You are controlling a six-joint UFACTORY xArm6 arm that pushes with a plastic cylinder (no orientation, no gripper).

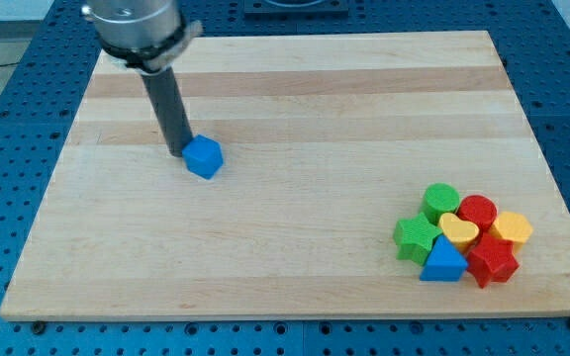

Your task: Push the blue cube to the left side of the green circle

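Observation:
The blue cube (204, 157) lies on the wooden board in the left half of the view. My tip (178, 153) rests just to the cube's left, touching or almost touching its upper left side. The green circle (440, 201) is far off at the lower right, at the top left of a cluster of blocks. The rod runs up from the tip to the arm's grey end at the view's top left.
The cluster at the lower right also holds a green star (415, 237), a yellow heart (458, 230), a red circle (478, 212), a yellow hexagon (512, 227), a blue triangle (443, 262) and a red star (492, 260). The board (295, 109) ends close below them.

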